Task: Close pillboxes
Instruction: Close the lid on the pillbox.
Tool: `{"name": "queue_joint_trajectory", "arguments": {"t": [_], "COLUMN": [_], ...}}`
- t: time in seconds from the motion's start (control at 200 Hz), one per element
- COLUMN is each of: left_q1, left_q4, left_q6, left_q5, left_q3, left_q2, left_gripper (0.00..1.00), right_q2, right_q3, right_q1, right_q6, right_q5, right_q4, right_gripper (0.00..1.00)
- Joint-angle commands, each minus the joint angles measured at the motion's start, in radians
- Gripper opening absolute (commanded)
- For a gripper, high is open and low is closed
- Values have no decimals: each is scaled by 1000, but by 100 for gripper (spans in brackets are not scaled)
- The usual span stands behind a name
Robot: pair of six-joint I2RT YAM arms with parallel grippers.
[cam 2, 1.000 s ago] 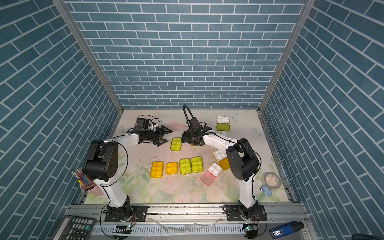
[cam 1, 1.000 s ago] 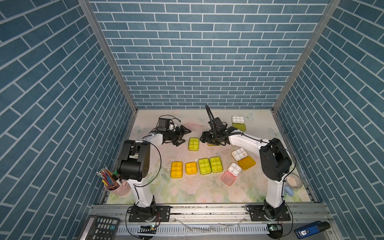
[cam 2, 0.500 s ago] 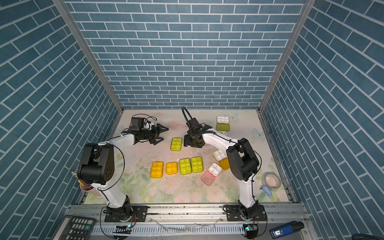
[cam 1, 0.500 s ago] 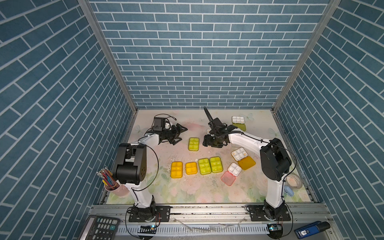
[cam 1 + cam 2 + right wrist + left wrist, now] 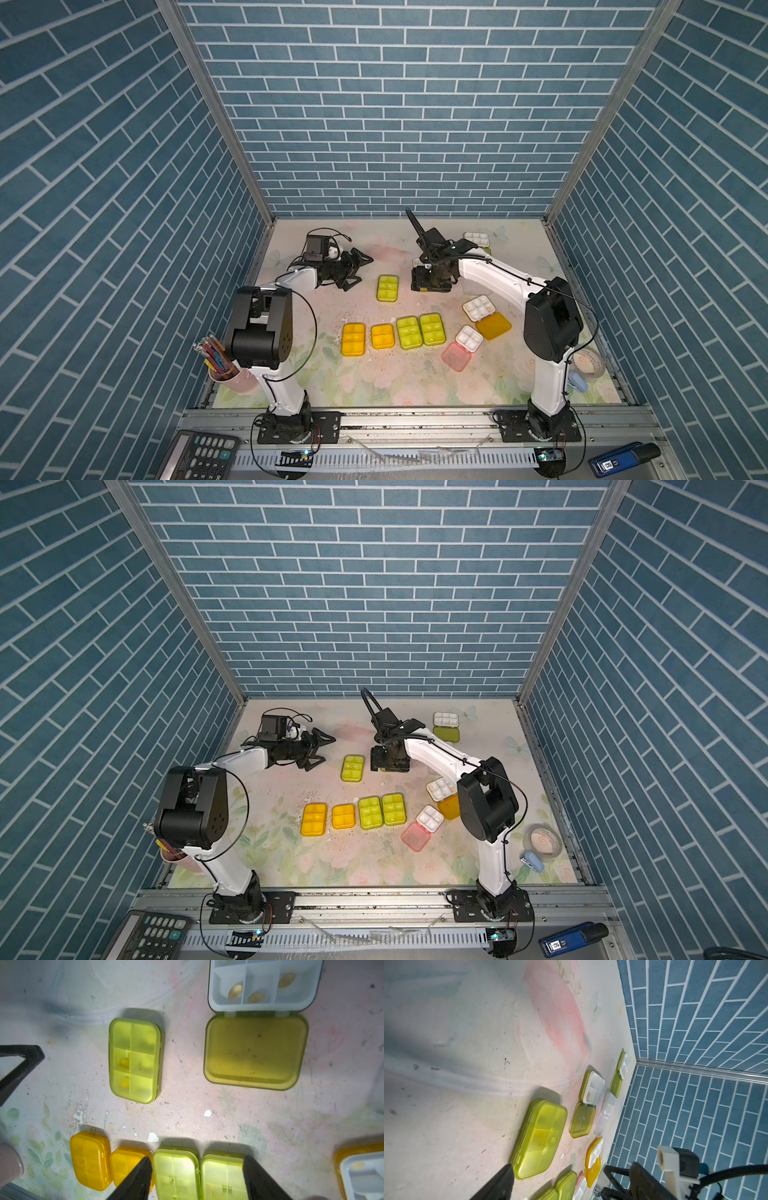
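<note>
Since a second before, the left arm's elbow [image 5: 259, 328] had sunk toward the frame's lower left. Spread and empty, the left gripper [image 5: 356, 268] hung left of a closed lime pillbox [image 5: 387, 288] at centre. The right gripper [image 5: 197, 1158] stood parted, holding nothing, near an open olive-lidded pillbox [image 5: 255, 1051]. A row of four closed pillboxes [image 5: 409, 332] lay lower down.

Place: robot lab test cell | Walls: blue brick-print panels [image 5: 395, 124] on aluminium corner posts [image 5: 218, 112] | Bench: floral mat [image 5: 374, 386], left arm [image 5: 286, 390] and right arm [image 5: 490, 274] bolted to a metal rail [image 5: 415, 419] | Front edge: bare circuit board [image 5: 548, 456], calculator [image 5: 199, 455]
</note>
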Motion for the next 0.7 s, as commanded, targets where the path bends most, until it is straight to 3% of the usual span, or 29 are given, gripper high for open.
{"name": "queue_joint_trajectory", "arguments": {"t": [0.0, 0.42, 0.695], "left_q1": [8, 21, 26], "left_q4": [-50, -48, -31], "left_q6": [46, 31, 14], "left_q5": [-21, -25, -20], "left_q3": [32, 29, 25], "left_q2": [-29, -66, -58], "left_gripper": [88, 88, 89], "right_q2": [22, 328, 417], "right_q3": [67, 490, 526], "right_q1": [4, 10, 25], "right_q6": [-24, -65, -54], "right_q5": [29, -24, -68], "right_q4": [-105, -247, -224], "right_gripper": [71, 70, 69]}}
